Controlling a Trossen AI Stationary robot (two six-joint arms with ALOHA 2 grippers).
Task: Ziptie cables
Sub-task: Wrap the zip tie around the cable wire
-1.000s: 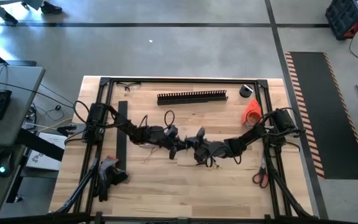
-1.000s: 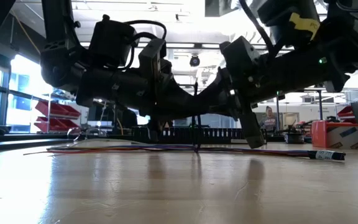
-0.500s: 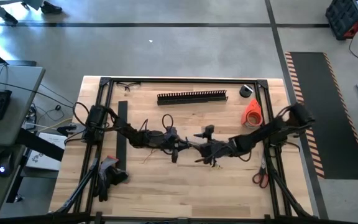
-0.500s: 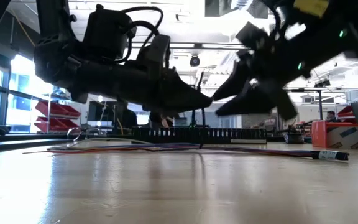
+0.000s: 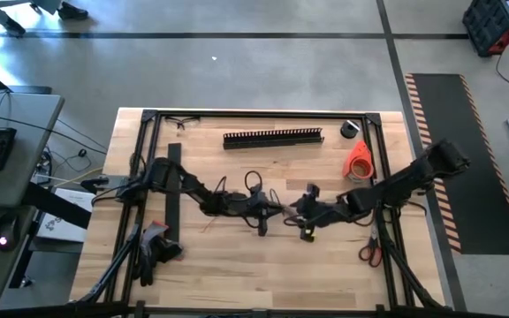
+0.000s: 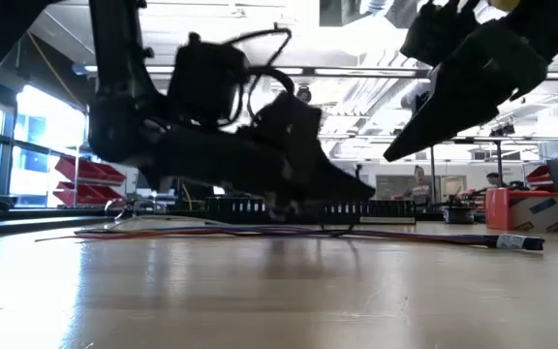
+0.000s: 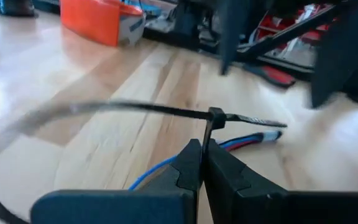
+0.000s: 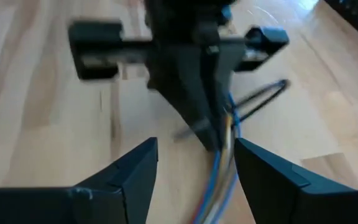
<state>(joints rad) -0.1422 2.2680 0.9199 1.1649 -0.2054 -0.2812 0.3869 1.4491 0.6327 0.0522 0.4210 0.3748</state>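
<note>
The cables (image 6: 260,232), thin blue, red and white wires, lie along the table's middle under both grippers; they also show as cables (image 7: 253,138) and cables (image 8: 224,180). My left gripper (image 7: 202,158), left gripper (image 5: 269,217), is low over them and shut on a black zip tie (image 7: 135,107) that curves off in a wide loop. Whether the loop goes round the cables, I cannot tell. My right gripper (image 8: 194,177), right gripper (image 5: 302,212), hangs open above and to the right, holding nothing. My left gripper pinches the zip tie's strap just below its small square head (image 7: 207,132) between its two fingertips. The fingers come almost level from the table's left. The head stands above the fingertips, the free tail (image 7: 260,121) points away, and the loop arcs off clear of the wood.
A long black slotted strip (image 5: 273,138) lies at the far side, a flat black strip (image 5: 173,190) at the left. An orange roll (image 5: 358,159) and a black roll (image 5: 350,129) sit at the far right, red-handled scissors (image 5: 369,252) at the near right.
My right gripper has opened, let go of the zip tie, rolled, and risen back toward the table's right edge. My left gripper, still shut on the tie, has moved toward the right and sunk closer to the cables, rolling as it went.
</note>
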